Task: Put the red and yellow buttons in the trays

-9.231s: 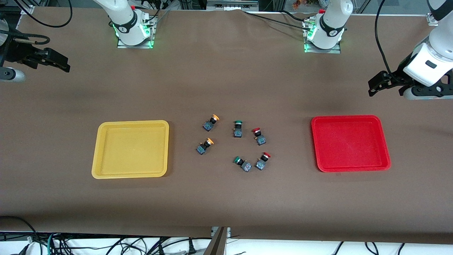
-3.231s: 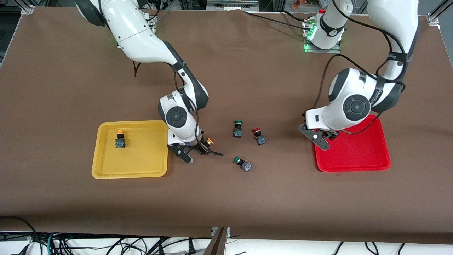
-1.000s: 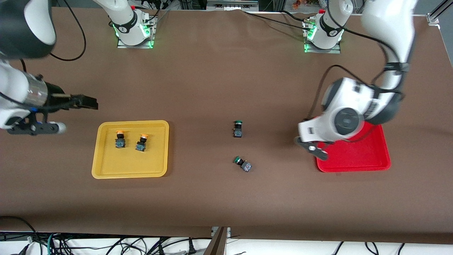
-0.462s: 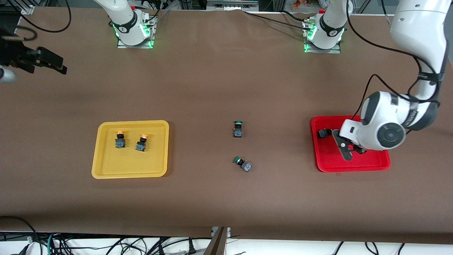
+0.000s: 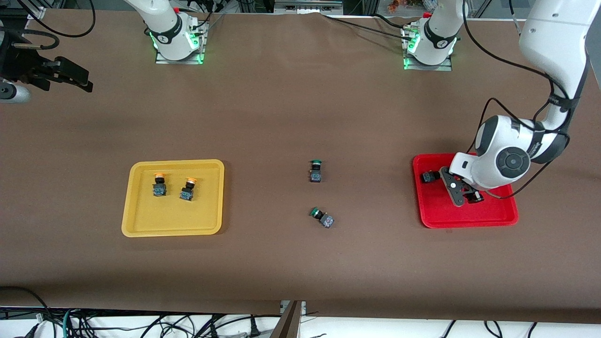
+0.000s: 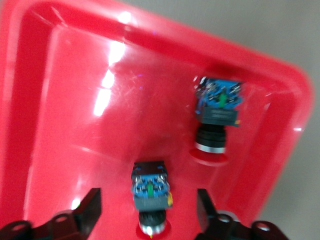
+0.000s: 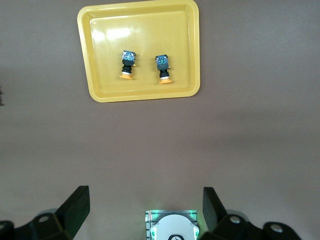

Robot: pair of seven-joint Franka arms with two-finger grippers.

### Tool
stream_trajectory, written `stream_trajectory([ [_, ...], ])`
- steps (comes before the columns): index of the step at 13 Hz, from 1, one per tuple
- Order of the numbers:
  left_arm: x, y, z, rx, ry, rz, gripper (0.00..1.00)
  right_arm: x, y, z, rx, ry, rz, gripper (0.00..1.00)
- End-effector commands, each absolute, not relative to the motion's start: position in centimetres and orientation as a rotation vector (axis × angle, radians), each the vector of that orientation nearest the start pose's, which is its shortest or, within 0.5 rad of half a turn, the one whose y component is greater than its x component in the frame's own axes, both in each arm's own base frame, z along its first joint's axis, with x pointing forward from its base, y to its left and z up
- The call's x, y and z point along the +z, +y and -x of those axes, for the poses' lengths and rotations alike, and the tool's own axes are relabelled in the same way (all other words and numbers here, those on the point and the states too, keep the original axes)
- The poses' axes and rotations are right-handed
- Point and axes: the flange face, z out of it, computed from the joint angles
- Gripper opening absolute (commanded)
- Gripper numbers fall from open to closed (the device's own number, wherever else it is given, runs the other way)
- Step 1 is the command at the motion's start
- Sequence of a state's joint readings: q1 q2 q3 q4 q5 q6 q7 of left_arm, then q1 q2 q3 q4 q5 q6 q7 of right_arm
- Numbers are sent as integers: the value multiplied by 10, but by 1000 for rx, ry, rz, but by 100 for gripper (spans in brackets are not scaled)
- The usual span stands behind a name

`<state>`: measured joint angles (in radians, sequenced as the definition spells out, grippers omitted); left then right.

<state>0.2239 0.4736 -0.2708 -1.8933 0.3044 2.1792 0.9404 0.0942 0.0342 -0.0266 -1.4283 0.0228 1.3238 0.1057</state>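
Observation:
The red tray lies at the left arm's end of the table. One red button lies in its corner. My left gripper hangs low over the tray and is open. In the left wrist view the second red button lies on the red tray between the open fingers of my left gripper, touching neither, with the first red button beside it. The yellow tray holds two yellow buttons. My right gripper waits open, high over the right arm's end.
Two green-capped switches lie on the brown table between the trays. The right wrist view shows the yellow tray with both yellow buttons, and the right arm's base.
My left gripper moved from the red tray's edge to over its inside, and the second red button now lies free between its fingers. My right arm drew back from the yellow tray.

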Motion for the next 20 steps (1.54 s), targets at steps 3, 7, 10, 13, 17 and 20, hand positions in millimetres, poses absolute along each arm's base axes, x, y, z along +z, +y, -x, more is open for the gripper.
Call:
stream_trajectory([
  [3, 443, 0, -614, 430, 972, 2924, 100, 653, 37, -535, 205, 54, 3148, 100],
  [7, 549, 8, -605, 335, 210, 3157, 100, 652, 35, -535, 206, 50, 3161, 100],
  [10, 555, 5, -603, 337, 114, 3155, 100, 652, 33, -536, 204, 58, 3155, 100],
  [13, 578, 12, -583, 57, -31, 3129, 100, 650, 34, -537, 211, 57, 3158, 100],
  [17, 564, 3, -548, -161, -9, 3123, 100, 649, 35, -538, 207, 55, 3153, 100],
  [20, 569, 3, -563, -60, -19, 3122, 100, 649, 33, -538, 214, 64, 3152, 100],
])
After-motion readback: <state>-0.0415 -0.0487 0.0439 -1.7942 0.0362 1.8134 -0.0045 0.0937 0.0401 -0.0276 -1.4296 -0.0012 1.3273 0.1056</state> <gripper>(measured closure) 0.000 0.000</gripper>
